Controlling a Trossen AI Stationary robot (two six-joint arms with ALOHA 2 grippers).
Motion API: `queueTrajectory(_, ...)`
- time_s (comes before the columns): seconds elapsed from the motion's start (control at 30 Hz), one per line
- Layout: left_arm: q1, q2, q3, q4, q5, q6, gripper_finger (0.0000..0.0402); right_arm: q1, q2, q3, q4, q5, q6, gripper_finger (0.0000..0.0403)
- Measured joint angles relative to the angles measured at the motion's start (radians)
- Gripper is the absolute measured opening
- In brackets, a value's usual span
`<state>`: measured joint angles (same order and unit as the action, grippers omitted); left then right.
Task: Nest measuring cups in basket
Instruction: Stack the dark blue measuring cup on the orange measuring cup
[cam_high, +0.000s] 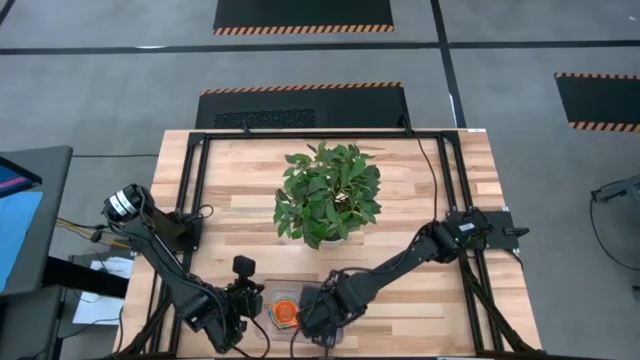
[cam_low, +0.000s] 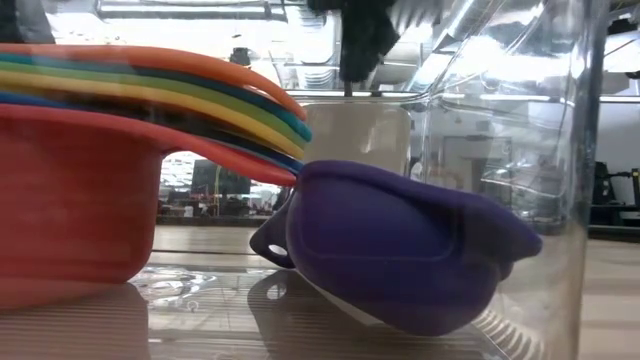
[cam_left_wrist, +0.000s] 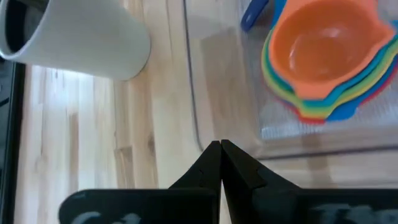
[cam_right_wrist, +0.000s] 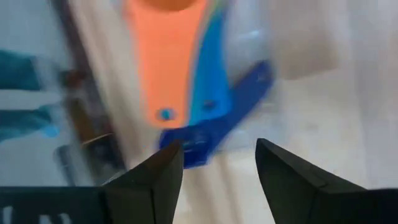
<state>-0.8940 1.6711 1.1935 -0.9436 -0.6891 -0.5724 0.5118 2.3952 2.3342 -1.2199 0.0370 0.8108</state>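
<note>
Two grippers are sitting by the basket (cam_left_wrist: 193, 93): left gripper (cam_left_wrist: 221, 146) closed, right gripper (cam_right_wrist: 217, 155) open, empty. Measuring cups (cam_left_wrist: 323, 56) are lying nested inside; dark blue cup (cam_low: 400, 250) is lying tilted beside them.

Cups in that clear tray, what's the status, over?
Right gripper open over the basket. Left gripper shut, beside it. Cup stack nested, orange on top; dark blue cup loose, tipped alongside. Nothing in the way.

The wooden table (cam_high: 400, 180) bears a potted plant (cam_high: 328, 195) and the basket (cam_high: 272, 296).
</note>
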Motion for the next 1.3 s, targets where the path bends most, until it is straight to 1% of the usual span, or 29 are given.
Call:
queueTrajectory(0.1, 0.001, -0.019, -0.028, 0.008, 0.002, -0.002, 0.0, 0.009, 0.02, -0.001, -0.011, -0.019, 0.006, 0.0215)
queueTrajectory(0.33, 0.007, -0.057, -0.08, 0.044, 0.004, 0.002, 0.0, 0.011, 0.036, 0.0, -0.036, -0.017, 0.022, 0.0217)
queueTrajectory(0.57, 0.007, -0.058, -0.081, 0.049, 0.0, 0.017, 0.0, 0.004, 0.048, -0.001, -0.036, -0.02, -0.008, 0.0212)
queueTrajectory(0.77, 0.007, -0.058, -0.081, 0.052, -0.003, 0.026, 0.0, -0.009, 0.069, -0.002, -0.031, -0.073, -0.052, 0.0212)
queueTrajectory(0.93, 0.007, -0.058, -0.081, 0.055, -0.003, 0.026, 0.0, -0.022, 0.067, 0.0, -0.029, -0.076, -0.08, 0.021)
queueTrajectory(1.3, 0.006, -0.058, -0.08, 0.063, -0.003, 0.027, 0.0, -0.03, 0.064, 0.016, -0.021, -0.12, -0.059, 0.0209)
